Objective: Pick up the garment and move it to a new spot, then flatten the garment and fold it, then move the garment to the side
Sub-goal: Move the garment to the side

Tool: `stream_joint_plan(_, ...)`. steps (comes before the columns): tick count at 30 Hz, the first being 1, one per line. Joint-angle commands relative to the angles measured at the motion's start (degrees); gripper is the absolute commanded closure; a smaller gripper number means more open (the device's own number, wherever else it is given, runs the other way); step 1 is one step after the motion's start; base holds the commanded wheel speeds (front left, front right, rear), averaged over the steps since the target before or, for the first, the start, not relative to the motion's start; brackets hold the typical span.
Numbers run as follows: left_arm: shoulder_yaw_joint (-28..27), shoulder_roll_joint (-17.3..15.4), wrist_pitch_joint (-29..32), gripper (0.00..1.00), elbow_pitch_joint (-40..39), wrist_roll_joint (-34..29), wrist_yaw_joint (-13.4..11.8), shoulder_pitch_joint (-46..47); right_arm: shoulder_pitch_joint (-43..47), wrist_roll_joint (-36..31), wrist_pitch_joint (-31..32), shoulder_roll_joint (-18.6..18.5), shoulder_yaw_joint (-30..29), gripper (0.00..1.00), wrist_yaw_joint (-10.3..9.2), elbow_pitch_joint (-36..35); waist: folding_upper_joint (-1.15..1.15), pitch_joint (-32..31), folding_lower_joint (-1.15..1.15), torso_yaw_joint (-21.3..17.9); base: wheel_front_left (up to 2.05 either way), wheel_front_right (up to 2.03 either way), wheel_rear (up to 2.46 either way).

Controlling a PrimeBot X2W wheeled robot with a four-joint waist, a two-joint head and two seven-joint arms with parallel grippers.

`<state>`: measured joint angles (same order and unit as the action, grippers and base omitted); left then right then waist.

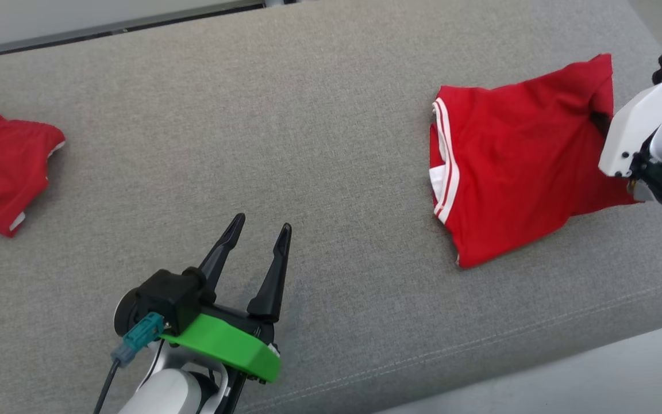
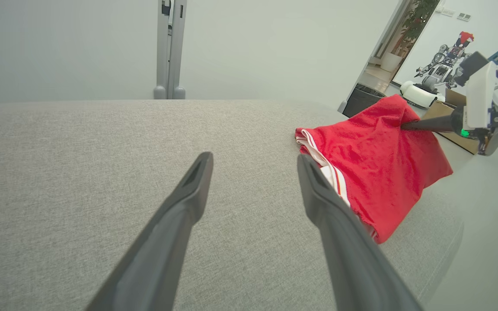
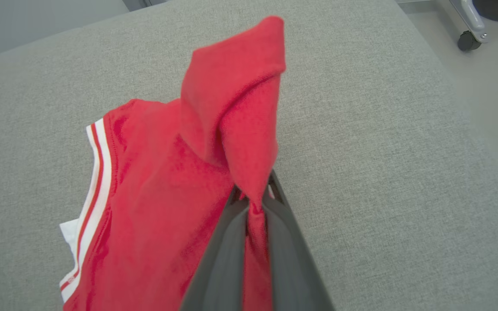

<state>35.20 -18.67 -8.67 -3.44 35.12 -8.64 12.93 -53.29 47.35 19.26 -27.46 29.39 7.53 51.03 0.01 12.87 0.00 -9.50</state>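
pinching a raised corner of the red garment [image 1: 509, 161], right end effector [image 3: 253, 192] is clamped; left end effector [image 1: 262, 227] spread apart.

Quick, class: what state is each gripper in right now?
Left gripper: open, holding nothing.
Right gripper: shut on a pinched fold of the striped red garment.

Grey upholstered surface [image 1: 285, 115] bears red garment [image 1: 509, 167] and red cloth [image 1: 3, 167].
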Motion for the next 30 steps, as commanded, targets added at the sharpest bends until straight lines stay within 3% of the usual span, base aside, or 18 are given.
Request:
stream_joint_plan(1, 0.0, -0.4, 0.3, 0.0, -0.3, -0.5, 0.0, 1.2, -1.6, -0.6, -0.6, -0.1, -0.4, 1.0, -0.08, 0.6, -0.01, 3.8, 0.0, -2.5, 0.0, 0.0, 0.0)
stream_joint_plan(8, 0.5, -1.2, 1.9, 0.0, -1.6, -1.7, 0.2, 4.1, -7.7, -2.5, -2.4, -2.6, -2.7, 1.0, -0.08, 5.5, -0.01, 7.7, 0.0, -2.1, 0.0, 0.0, 0.0)
stream_joint_plan(18, 1.6, -2.6, 4.8, 0.0, -6.9, -4.2, -0.6, 7.2, -14.9, -7.5, -4.5, -8.9, -3.5, 1.0, -0.09, 10.9, -0.01, 13.3, 0.0, -0.1, 0.0, 0.0, 0.0)
stream_joint_plan(29, 2.4, -4.3, 7.3, 0.0, -12.1, -6.1, -1.6, 8.3, -19.3, -11.9, -11.6, -10.3, -5.6, 1.0, -0.09, 17.5, -0.01, 18.3, 0.0, 0.7, 0.0, 0.0, 0.0)
stream_joint_plan(30, 2.4, -4.4, 7.4, 0.0, -12.4, -6.2, -1.7, 8.4, -19.7, -12.8, -12.6, -10.1, -5.5, 0.86, -0.09, 18.4, -0.01, 18.6, 0.0, 0.7, 0.0, 0.0, 0.0)
